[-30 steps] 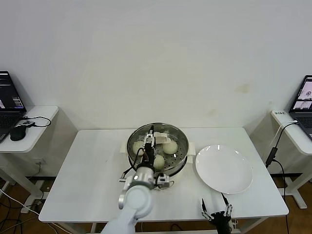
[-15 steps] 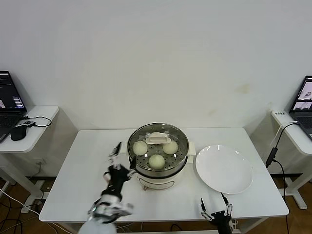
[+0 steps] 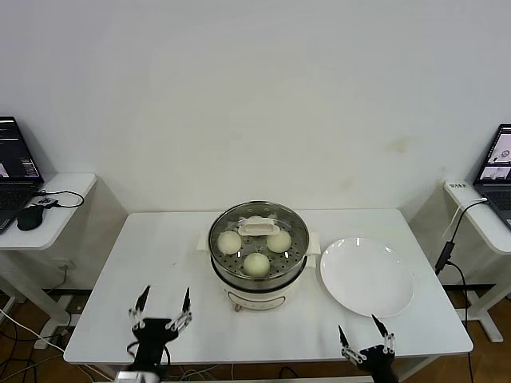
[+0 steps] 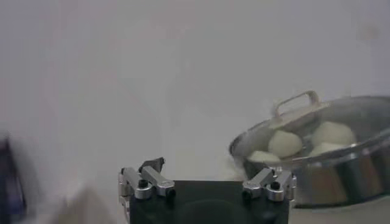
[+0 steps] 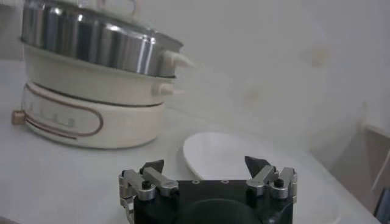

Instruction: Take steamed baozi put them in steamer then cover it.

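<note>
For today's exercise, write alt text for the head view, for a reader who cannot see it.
A steamer sits mid-table with its glass cover on and baozi visible inside. A white plate lies beside it on the robot's right. The left gripper and right gripper, fingers apart, hover at the table's near edge.

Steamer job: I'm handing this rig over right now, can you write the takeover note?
Left end effector: open, empty, at the table's near left edge.
Right end effector: open, empty, at the near right edge.
Steamer: mid-table, four buns visible through the glass lid sitting on it.
Plate: bare, to the steamer's right.
Done: buns loaded, lid on.
Left: nothing visible.
</note>
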You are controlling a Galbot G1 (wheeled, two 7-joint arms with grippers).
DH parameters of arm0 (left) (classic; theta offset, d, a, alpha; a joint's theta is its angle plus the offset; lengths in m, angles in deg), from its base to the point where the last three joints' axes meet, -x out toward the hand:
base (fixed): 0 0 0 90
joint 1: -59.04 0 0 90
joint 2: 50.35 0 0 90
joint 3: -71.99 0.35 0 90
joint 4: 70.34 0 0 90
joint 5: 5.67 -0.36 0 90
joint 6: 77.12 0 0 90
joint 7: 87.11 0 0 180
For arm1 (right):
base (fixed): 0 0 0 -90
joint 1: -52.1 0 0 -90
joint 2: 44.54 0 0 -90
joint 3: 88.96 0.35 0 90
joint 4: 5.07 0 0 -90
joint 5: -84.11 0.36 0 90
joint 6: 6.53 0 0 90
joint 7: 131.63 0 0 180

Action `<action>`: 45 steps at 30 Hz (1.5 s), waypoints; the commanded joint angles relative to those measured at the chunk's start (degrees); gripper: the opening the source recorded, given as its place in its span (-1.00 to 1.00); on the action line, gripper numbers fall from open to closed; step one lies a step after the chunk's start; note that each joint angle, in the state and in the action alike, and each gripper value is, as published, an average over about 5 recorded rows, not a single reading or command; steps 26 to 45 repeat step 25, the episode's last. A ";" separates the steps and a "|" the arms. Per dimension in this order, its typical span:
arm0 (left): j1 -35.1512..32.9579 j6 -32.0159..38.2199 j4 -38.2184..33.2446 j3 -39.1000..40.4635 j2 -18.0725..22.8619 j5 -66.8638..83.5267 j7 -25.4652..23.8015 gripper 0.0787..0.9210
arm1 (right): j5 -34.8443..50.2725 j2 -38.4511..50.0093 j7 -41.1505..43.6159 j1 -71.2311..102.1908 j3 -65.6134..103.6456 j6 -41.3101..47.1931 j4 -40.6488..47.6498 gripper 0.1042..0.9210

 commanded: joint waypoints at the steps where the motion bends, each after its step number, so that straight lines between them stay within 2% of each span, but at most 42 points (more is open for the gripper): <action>1: -9.40 8.18 2.03 -2.00 4.61 14.62 1.30 0.77 | 9.21 3.33 2.10 2.81 -0.75 4.35 -5.41 0.76; 11: -8.21 9.85 5.44 -2.07 6.47 8.35 2.48 0.77 | 7.46 2.02 -0.27 2.82 -3.32 5.16 -5.40 0.76; 23: -5.79 5.94 6.05 -2.86 7.87 5.72 1.99 0.77 | 5.93 -0.49 -2.73 1.68 -3.80 4.68 -4.92 0.76; 45: -5.73 5.73 6.01 -2.87 7.95 5.60 1.96 0.77 | 5.96 -0.68 -2.87 1.57 -3.81 4.65 -4.85 0.76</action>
